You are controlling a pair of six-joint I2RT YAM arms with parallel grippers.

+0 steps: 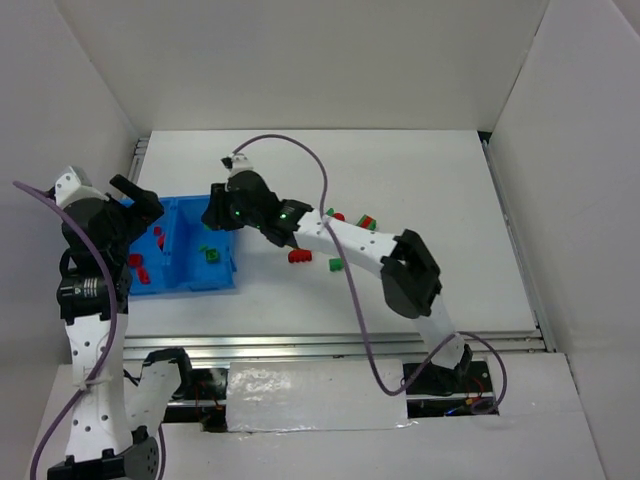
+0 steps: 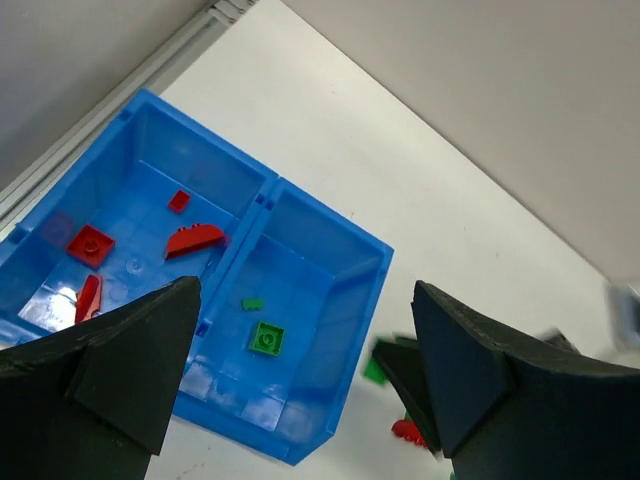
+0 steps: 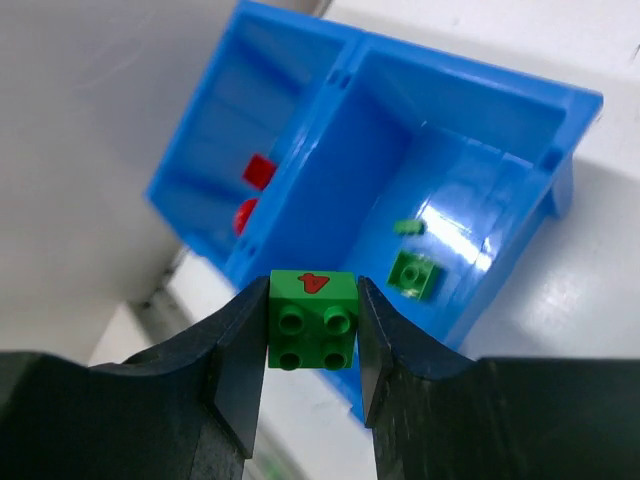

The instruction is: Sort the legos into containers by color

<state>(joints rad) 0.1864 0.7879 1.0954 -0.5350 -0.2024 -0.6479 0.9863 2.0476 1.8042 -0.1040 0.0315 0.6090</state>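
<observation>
Green brick (image 3: 313, 320) is clamped between the fingers of the right hand (image 3: 313, 335), studs toward the wrist camera, in the air over the green side of the blue bin (image 1: 190, 288) and clear of its middle wall (image 3: 300, 150). Two green pieces lie in the green compartment (image 3: 470, 160) and red ones in the red compartment (image 3: 250, 110), so the drop belongs on the green side. Judgement: centre the brick over that floor and lower before letting go, since a small brick may bounce out. Left hand (image 2: 305, 300) hangs over the bin with jaws wide apart, holding nothing. Loose legos (image 1: 299, 257) remain on the surface (image 1: 420, 180). Unclear: the red fleck on the brick's top may be a joined piece or a mark. In the top view the right hand hides the brick and the left arm covers part of the red compartment
</observation>
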